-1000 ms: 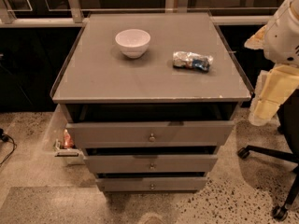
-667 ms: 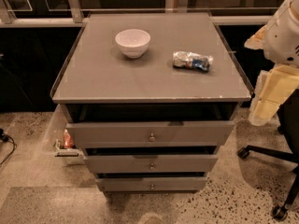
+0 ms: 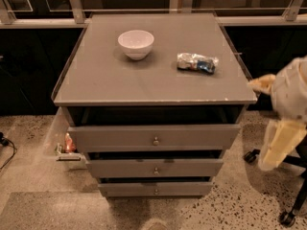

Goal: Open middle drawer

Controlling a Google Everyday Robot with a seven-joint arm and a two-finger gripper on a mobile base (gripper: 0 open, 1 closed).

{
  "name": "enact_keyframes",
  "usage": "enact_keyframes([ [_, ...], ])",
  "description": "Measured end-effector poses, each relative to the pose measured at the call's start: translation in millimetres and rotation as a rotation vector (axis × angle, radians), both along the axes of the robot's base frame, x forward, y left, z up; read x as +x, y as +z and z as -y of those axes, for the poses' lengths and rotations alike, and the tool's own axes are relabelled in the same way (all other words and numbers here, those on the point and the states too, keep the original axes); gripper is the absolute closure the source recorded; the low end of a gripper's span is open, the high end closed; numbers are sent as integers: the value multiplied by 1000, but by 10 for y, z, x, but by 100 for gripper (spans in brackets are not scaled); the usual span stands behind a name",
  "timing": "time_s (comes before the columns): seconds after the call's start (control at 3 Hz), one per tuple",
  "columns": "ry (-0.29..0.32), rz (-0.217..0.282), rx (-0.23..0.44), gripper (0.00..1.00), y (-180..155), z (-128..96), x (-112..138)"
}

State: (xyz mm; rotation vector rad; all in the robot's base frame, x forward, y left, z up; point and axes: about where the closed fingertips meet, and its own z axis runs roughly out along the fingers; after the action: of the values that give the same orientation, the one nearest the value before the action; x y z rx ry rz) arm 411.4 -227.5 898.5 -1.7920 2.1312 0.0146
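The grey cabinet (image 3: 153,87) has three stacked drawers, each with a small round knob. The middle drawer (image 3: 115,168) is the mid-sized front, with its knob (image 3: 156,170) at the centre. It stands out a little from the cabinet, with a dark gap above it. The wider top drawer (image 3: 110,138) is above it and the thinner bottom drawer (image 3: 124,189) is below. My gripper (image 3: 279,145), a cream part hanging from the white arm (image 3: 293,94), is off the cabinet's right side above the height of its top, apart from every drawer.
A white bowl (image 3: 136,43) and a crumpled snack packet (image 3: 196,63) lie on the cabinet top. A clear bin (image 3: 62,145) with small items stands at the cabinet's left. Office chair wheels (image 3: 287,218) are on the floor at the right. A railing runs behind.
The arm and gripper have come down along the cabinet's right side, but are still above tabletop height. The drawers, bowl and packet have not moved.
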Motion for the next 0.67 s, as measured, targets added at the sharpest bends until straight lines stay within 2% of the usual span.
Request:
enact_keyframes([
  [0.33, 54, -1, 82, 0, -665, 78, -165],
  [0.67, 99, 0, 114, 0, -1333, 115, -169],
])
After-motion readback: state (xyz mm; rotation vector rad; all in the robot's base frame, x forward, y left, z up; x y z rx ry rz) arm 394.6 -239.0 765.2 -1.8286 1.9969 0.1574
